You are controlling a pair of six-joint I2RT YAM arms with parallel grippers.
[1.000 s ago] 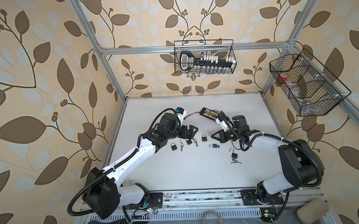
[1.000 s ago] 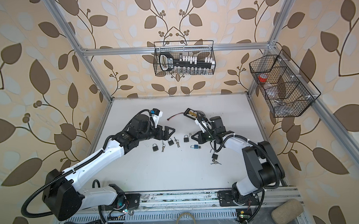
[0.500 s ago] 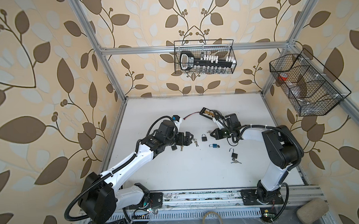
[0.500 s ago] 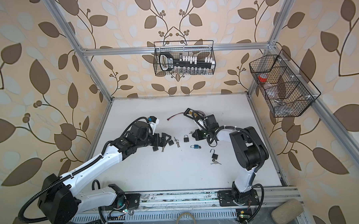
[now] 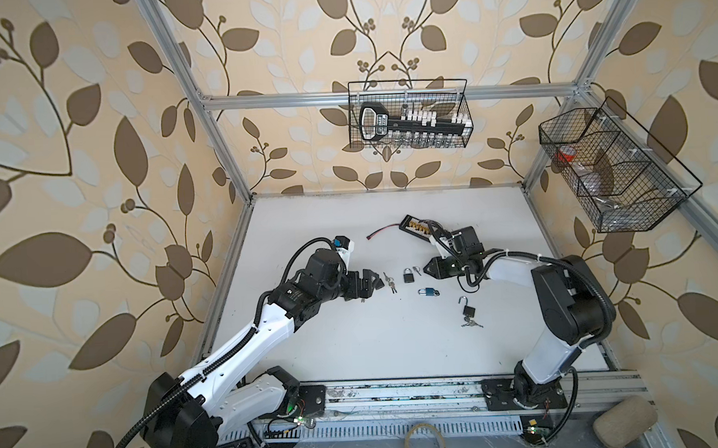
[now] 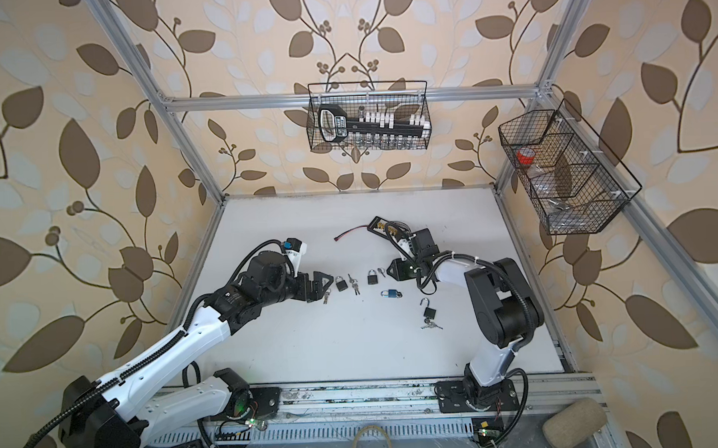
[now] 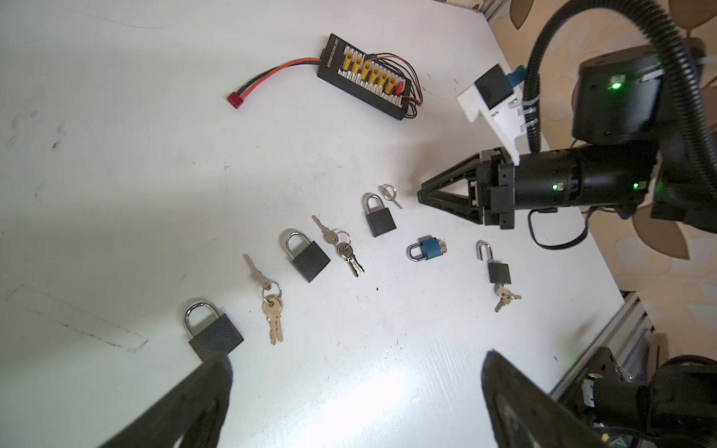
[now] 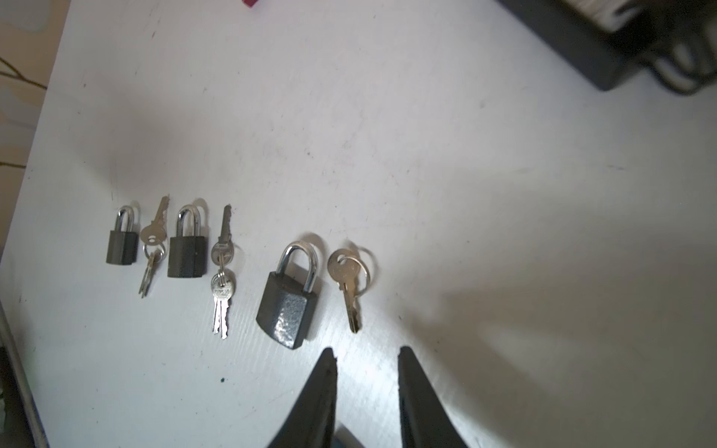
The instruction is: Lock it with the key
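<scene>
We see the right gripper [image 8: 364, 355], fingers [image 8: 318, 395] slightly parted and empty, near 1 dark grey padlock [image 8: 289, 300] with a ringed pale metal key [image 8: 348, 285] just beside it on the white table [image 8: 465, 155]; the left gripper [image 7: 353, 366] gapes wide.

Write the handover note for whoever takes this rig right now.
Left gripper: jaws wide open, empty, at the left end of the padlock row.
Right gripper: jaws slightly apart, empty, facing the row's right end.
Things: three black padlocks in a row, shackles closed, keys beside each. The blue padlock has its shackle closed. The open padlock has a key set at its base.
Done: four shackles look closed.
Left: likely the open padlock.
</scene>
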